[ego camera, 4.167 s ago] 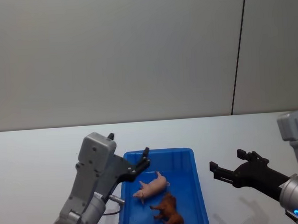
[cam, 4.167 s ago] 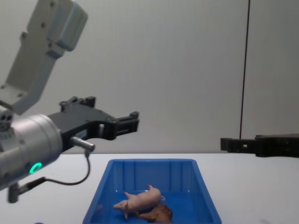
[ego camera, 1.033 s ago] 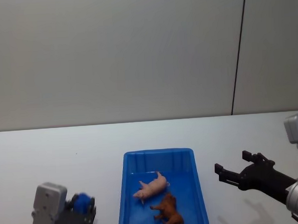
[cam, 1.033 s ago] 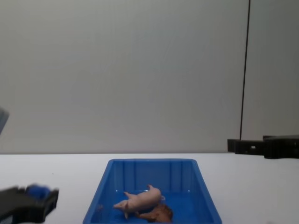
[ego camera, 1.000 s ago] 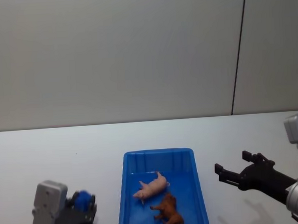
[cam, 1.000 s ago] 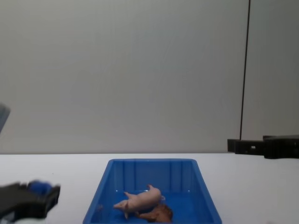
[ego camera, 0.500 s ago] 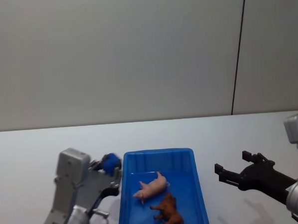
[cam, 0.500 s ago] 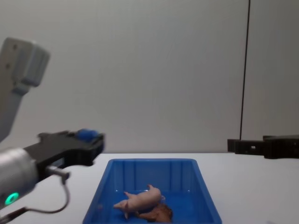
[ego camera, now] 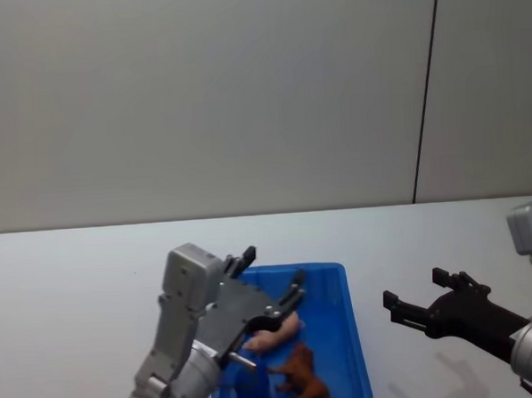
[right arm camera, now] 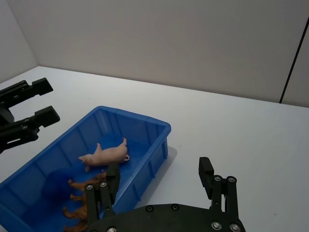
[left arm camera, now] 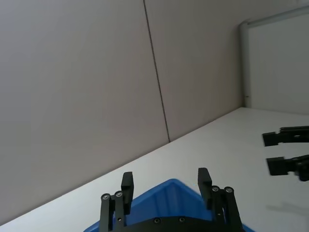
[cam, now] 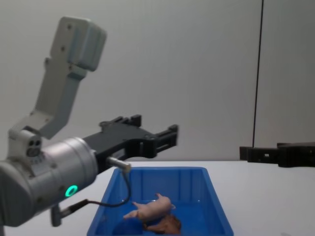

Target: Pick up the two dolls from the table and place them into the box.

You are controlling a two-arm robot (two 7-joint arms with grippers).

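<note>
Left pincer (ego camera: 272, 273) gapes empty above the box (ego camera: 343, 338); right pincer (ego camera: 417, 302) spread wide; no writing legible.

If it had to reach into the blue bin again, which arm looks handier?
The left one, probably: its end effector hangs open right above the box holding both dolls, while the right end effector sits off beside it.
</note>
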